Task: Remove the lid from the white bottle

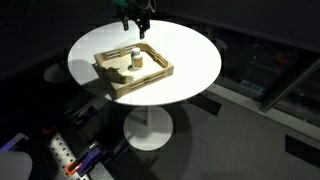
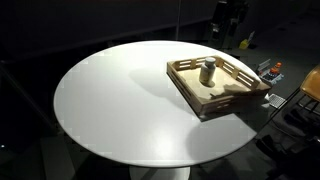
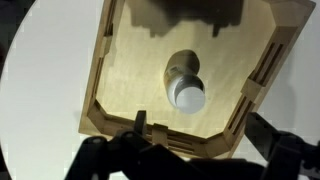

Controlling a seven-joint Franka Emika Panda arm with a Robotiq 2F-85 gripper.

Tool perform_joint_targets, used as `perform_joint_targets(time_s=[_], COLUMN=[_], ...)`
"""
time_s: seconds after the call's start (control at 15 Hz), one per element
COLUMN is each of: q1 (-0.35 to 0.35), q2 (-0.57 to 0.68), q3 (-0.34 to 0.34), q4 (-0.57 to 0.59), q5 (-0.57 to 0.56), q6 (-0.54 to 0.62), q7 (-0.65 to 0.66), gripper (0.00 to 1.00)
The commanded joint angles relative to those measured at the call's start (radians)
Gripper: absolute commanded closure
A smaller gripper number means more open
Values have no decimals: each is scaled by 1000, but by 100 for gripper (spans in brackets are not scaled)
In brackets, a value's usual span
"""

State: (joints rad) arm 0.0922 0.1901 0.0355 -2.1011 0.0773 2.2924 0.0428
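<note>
The white bottle (image 3: 183,72) stands upright in the light wooden tray (image 3: 100,75), near its middle. The lid (image 3: 189,97) is on top of the bottle and looks pale grey from above. Both exterior views show the bottle (image 1: 135,60) (image 2: 208,73) with its pale lid (image 1: 135,50) (image 2: 208,62) in the tray (image 1: 150,82) (image 2: 205,100). My gripper (image 3: 200,126) hangs open and empty well above the tray, with the bottle just ahead of its fingertips in the wrist view. In an exterior view the gripper (image 1: 137,22) is high above the tray's far side.
The tray sits on a round white table (image 1: 190,50) (image 2: 110,100), toward one edge. The surroundings are dark. A perforated plate (image 1: 62,152) lies near the table. Small coloured items (image 2: 272,70) lie beyond the table.
</note>
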Motion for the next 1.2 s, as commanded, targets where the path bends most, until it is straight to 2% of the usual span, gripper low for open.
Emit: perform_joint_targets(time_s=[0.0,0.4,1.13], q1=[6,0,19], q2=[9,19,156], q3=[12,16,9], q4=[19,14,54], q5=[-32,-15,-92], q6=[23,23,118], q7=[43,19,57], gripper=[0,0,0])
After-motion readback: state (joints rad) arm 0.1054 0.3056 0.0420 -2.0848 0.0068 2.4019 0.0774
